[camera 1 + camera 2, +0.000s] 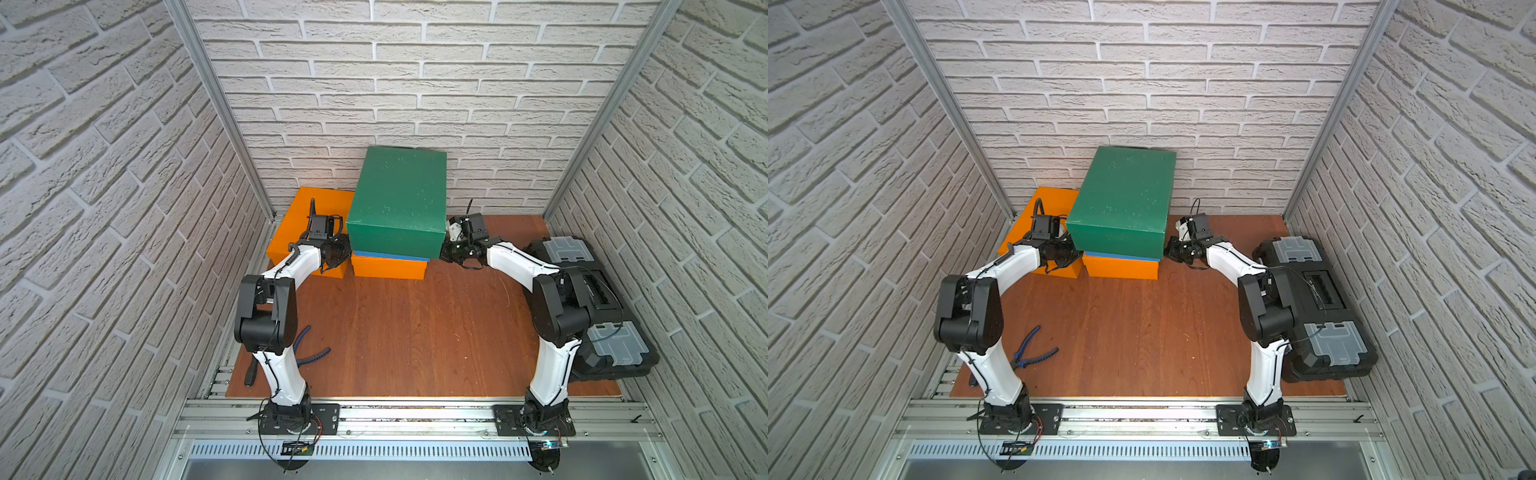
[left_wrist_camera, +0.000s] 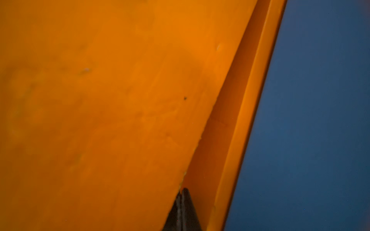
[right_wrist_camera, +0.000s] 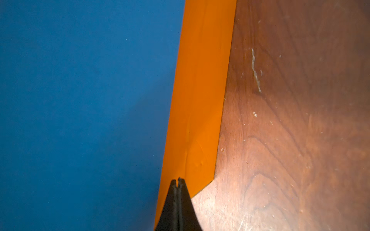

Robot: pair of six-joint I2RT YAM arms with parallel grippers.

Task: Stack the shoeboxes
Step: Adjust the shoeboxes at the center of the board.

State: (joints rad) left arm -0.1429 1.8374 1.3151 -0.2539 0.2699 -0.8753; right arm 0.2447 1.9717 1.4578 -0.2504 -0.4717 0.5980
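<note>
A dark green shoebox [image 1: 399, 195] [image 1: 1123, 199] sits highest at the back centre, over a blue shoebox [image 1: 390, 255] [image 3: 80, 100] that lies on an orange shoebox [image 1: 388, 268] [image 3: 200, 100]. A second orange shoebox [image 1: 307, 216] [image 2: 100, 100] stands to their left on the floor. My left gripper [image 1: 343, 249] [image 2: 183, 190] is shut and empty at the green box's left lower edge. My right gripper [image 1: 442, 249] [image 3: 177, 179] is shut and empty at its right lower edge. Both wrist views show blue beside orange and no green.
A black toolbox [image 1: 602, 299] [image 1: 1320, 291] with grey lids lies along the right wall beside my right arm. Blue-handled pliers [image 1: 316, 355] [image 1: 1040, 355] lie on the wooden floor [image 1: 415, 332] near my left arm's base. Brick walls close in the back and both sides.
</note>
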